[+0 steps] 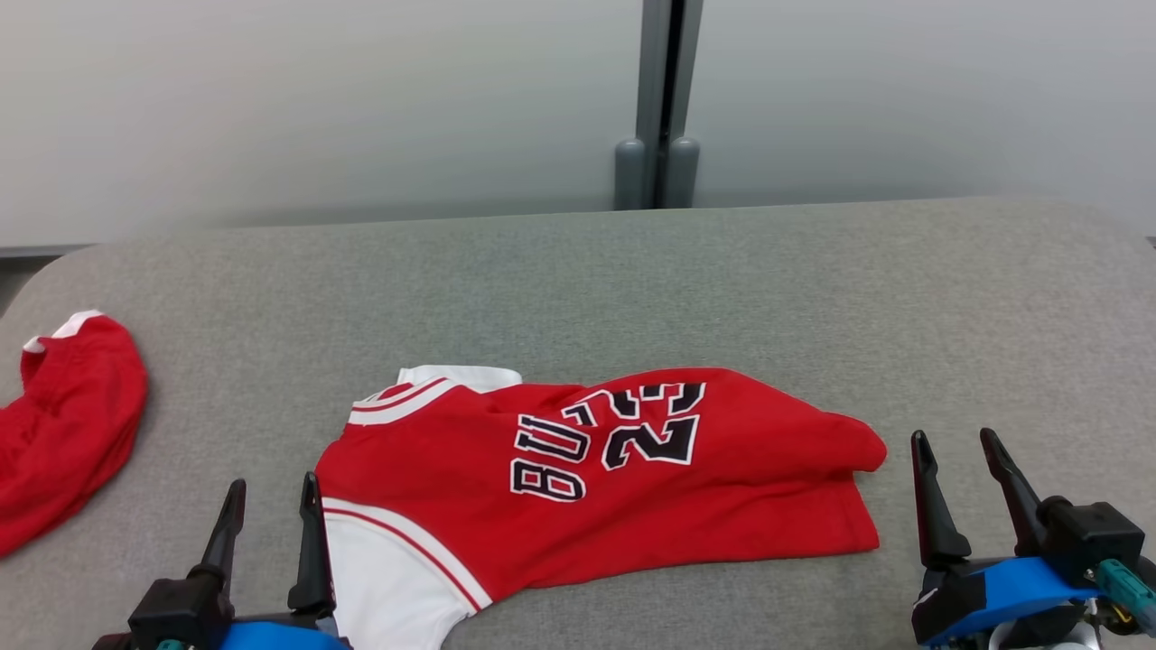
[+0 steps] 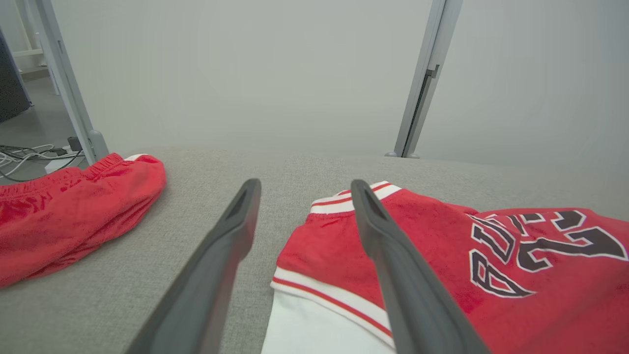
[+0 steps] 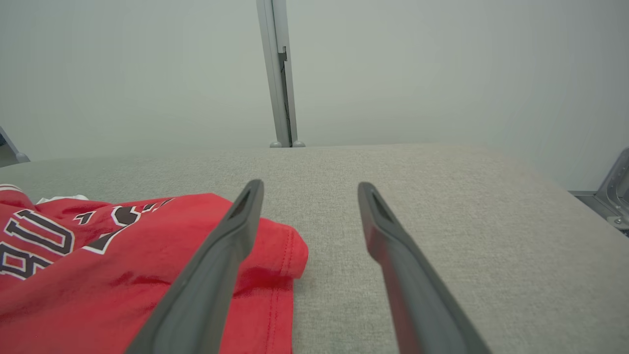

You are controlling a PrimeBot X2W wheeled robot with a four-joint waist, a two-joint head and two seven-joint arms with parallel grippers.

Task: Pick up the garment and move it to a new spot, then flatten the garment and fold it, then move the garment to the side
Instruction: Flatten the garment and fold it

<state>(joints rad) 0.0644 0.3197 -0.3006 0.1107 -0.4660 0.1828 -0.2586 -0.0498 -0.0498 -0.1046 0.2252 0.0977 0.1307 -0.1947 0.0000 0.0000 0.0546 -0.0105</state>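
The garment [image 1: 614,478] is a red jersey with white trim and black "23" lettering, lying folded over on the grey table [image 1: 632,280] near its front middle. My left gripper [image 1: 271,492] stands open at the jersey's left edge, nothing between its fingers. In the left wrist view the jersey [image 2: 442,255] lies under and right of the right finger [image 2: 388,246]. My right gripper [image 1: 957,442] is open just right of the jersey's right corner. In the right wrist view that corner [image 3: 275,246] sits beside the left finger [image 3: 231,236].
A second red garment [image 1: 63,433] with a white band lies bunched at the table's left edge, also in the left wrist view [image 2: 73,206]. A grey post [image 1: 659,108] stands behind the table against a pale wall. Bare table stretches right of and behind the jersey.
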